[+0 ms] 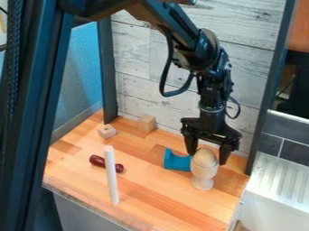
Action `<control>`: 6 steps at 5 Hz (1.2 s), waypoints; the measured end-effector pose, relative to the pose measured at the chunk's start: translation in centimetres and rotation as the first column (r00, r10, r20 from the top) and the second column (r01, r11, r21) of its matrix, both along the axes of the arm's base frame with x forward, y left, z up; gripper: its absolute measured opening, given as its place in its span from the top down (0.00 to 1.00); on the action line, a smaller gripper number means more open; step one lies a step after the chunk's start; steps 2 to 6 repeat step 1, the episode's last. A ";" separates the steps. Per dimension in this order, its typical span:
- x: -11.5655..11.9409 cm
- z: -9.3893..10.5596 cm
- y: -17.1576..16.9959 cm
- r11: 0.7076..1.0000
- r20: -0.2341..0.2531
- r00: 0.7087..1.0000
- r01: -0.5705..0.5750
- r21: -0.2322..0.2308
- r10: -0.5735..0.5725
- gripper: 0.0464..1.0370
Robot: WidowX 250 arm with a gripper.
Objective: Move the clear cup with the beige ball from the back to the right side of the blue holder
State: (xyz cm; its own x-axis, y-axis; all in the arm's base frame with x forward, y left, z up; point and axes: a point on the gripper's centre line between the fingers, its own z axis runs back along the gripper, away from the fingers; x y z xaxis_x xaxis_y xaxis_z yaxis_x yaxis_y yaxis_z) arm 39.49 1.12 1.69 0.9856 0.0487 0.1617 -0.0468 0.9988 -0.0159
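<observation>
The gripper (208, 152) hangs down at the right of the wooden work surface. Its fingers stand apart, one on each side of a wooden egg (205, 157) and slightly behind it. That egg rests upright in a pale wooden egg cup (204, 173). A blue block with a curved cutout (177, 162) lies just left of the cup, its right end partly hidden by the cup. Whether a finger touches the egg, I cannot tell.
A white rod (111, 176) stands upright at the front left, crossing in front of a dark red cylinder (97, 161). Two small wooden blocks, one lower (107, 131) and one taller (147, 123), sit at the back left. Dark frame posts (109, 72) border the surface.
</observation>
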 end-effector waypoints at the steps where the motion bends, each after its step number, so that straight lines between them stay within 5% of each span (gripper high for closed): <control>1: -0.4 -0.6 -0.1 1.000 -0.005 1.000 0.008 0.022 -0.008 0.03; 6: -0.4 -0.6 -0.1 1.000 -0.005 1.000 0.008 0.022 -0.008 0.03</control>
